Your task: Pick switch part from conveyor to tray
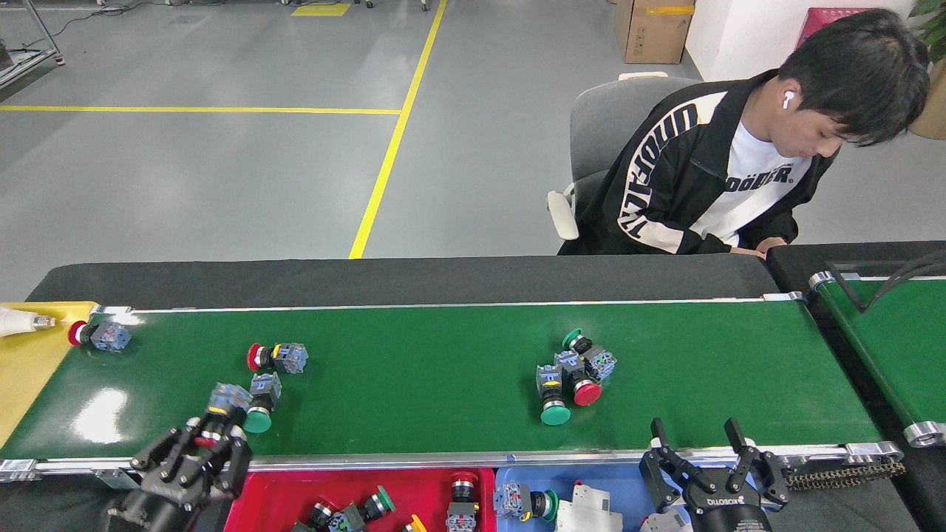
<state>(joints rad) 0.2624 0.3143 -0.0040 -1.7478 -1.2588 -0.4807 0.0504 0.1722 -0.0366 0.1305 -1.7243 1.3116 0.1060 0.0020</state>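
Observation:
The conveyor (pixel 443 332) carries several switch parts: a red-capped one (pixel 97 335) at its far left end, another red one (pixel 277 357), a green-capped one (pixel 260 403) and a cluster (pixel 573 373) right of centre. My left gripper (pixel 205 445) hangs over the front rail at bottom left, shut on a switch part (pixel 225 400) whose blue-grey block sticks out past the fingers. At the front rail my right gripper (pixel 695 430) stands open and empty, right of the cluster. A red tray (pixel 273 491) below holds several switch parts.
A blue tray (pixel 621 480) with a switch and white breakers sits beside the red one. A yellow tray (pixel 29 362) with a bulb (pixel 18 323) is at the left. A second green belt (pixel 887 340) is at the right. A person (pixel 724 177) sits behind the table.

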